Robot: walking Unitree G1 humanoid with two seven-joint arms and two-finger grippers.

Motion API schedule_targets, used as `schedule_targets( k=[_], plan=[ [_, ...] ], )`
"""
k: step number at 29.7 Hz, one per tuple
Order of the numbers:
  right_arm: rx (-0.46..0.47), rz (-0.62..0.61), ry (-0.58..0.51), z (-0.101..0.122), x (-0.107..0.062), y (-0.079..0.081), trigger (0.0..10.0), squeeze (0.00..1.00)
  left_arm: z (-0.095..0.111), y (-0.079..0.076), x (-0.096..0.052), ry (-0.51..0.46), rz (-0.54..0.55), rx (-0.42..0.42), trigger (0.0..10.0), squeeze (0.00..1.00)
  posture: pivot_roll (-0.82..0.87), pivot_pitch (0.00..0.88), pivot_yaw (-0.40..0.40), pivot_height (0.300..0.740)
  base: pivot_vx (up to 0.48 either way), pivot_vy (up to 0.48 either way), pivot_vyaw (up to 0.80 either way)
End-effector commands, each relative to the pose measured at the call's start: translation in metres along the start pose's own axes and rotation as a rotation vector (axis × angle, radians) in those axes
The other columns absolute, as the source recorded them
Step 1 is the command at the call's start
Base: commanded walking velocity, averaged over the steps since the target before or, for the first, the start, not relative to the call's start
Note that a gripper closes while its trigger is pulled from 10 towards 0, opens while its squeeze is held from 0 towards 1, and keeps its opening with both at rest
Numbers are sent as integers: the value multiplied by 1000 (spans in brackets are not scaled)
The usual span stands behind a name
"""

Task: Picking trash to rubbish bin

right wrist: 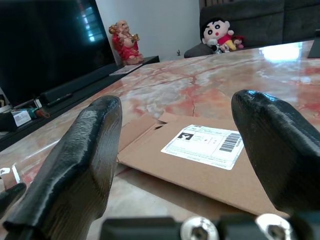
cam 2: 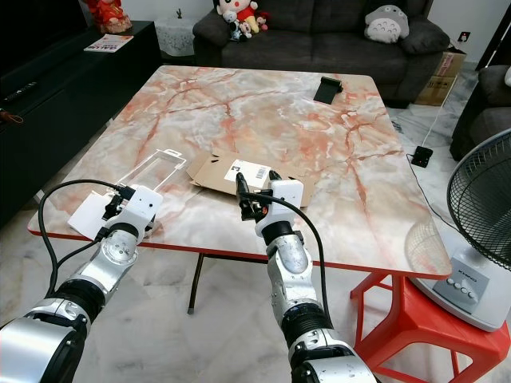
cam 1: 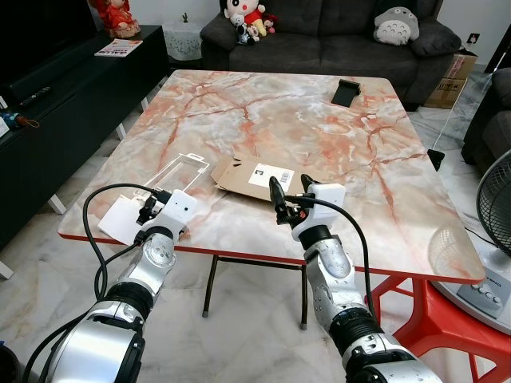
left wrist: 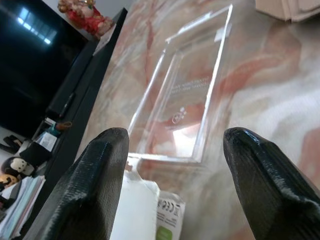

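Marbled pink and cream, the surface (cam 1: pixel 335 152) carries the trash along its near edge. A flattened brown cardboard mailer (cam 1: pixel 257 175) with a white shipping label lies near the middle of that edge. Just to its left lies a clear plastic blister tray (cam 1: pixel 182 170), which seems to hold nothing, though its transparency makes that hard to judge. Nearer the left corner a white card or packet (cam 1: pixel 121 217) rests at the rim, touching or overlapping the tray's near end.

The right pincer (cam 1: pixel 292 192) hovers at the mailer's near edge, its two black fingers (right wrist: pixel 80 165) spread apart with the labelled cardboard between them in the wrist view and nothing gripped. The left pincer (cam 1: pixel 152 204) sits over the surface's edge by the white packet, its fingers (left wrist: pixel 92 185) likewise parted and empty, pointing along the clear tray.

A small black object (cam 1: pixel 346 91) lies at the far side of the surface, well apart from the trash.
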State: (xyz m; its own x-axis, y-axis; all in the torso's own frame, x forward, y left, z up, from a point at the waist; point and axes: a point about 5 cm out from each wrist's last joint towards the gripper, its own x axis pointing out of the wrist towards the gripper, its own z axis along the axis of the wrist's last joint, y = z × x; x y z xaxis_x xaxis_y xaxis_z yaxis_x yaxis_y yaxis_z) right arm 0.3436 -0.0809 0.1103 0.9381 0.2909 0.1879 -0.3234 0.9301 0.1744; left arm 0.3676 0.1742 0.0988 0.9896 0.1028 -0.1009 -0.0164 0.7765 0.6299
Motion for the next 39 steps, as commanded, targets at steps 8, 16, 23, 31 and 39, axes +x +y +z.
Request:
schedule_targets(
  k=[8, 16, 23, 31, 39],
  plan=[
    [-10, -9, -17, 7, 2, -8, 10000, 0, -12, 10, 1, 104, 46, 3, 10000, 0, -29, 27, 2, 740, 0, 0, 0],
    [-18, -18, -16, 8, 1, -11, 10000, 0, -17, 12, 1, 134, 43, 15, 10000, 0, -29, 27, 2, 740, 0, 0, 0],
    [-19, -25, -15, 7, 1, -13, 10000, 0, -21, 12, -1, 162, 37, 44, 10000, 0, -27, 31, 0, 740, 0, 0, 0],
    [-21, -27, -15, 8, 1, -14, 10000, 0, -27, 20, -2, 181, 81, 46, 10000, 0, -22, 34, -4, 740, 0, 0, 0],
    [-23, -30, -14, 8, 2, -15, 10000, 0, -32, 18, -4, 204, 67, 52, 10000, 0, -19, 34, -5, 740, 0, 0, 0]
  ],
)
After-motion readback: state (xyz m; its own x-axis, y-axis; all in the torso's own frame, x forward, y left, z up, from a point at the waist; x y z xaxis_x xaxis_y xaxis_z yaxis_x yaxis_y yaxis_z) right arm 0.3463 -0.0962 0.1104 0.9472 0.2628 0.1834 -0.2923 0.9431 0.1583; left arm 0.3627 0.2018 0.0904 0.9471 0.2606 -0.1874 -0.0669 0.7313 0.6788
